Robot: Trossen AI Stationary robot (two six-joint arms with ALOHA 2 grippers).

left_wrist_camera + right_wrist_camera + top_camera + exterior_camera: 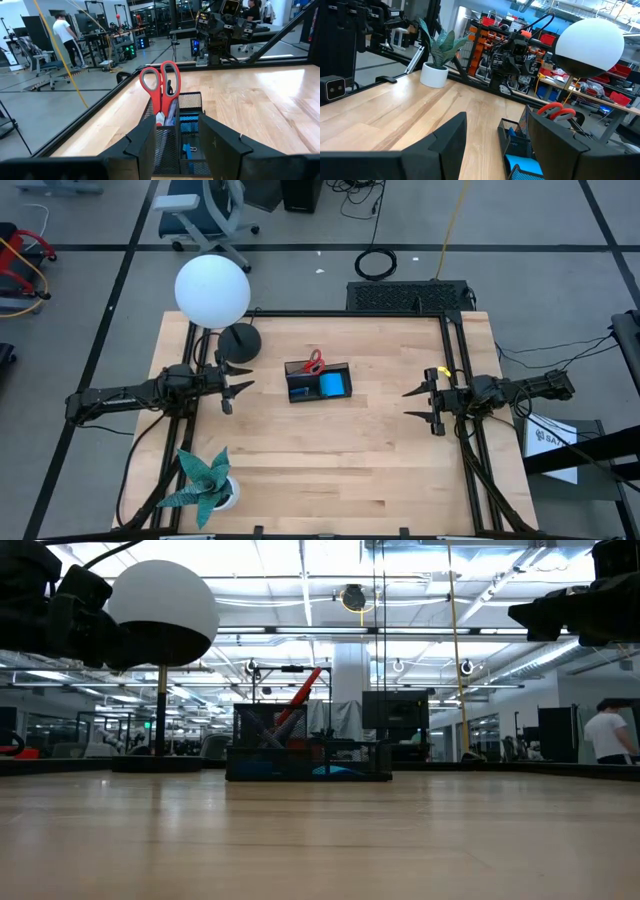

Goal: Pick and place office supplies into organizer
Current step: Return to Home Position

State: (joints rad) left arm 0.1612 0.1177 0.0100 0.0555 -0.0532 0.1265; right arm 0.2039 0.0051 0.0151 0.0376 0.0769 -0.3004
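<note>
High view, left arm (130,395), right arm (520,390) level, jaws apparently parted, organizer (296,393) between.

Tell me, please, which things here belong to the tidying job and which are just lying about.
Job: black organizer, mid-table; red-handled scissors, standing in it; blue pad, in it; left gripper and right gripper, open, either side.
Lying about: globe lamp; green paper plant.

Red scissors (314,361); black organizer (296,393); blue pad (332,385)
</note>
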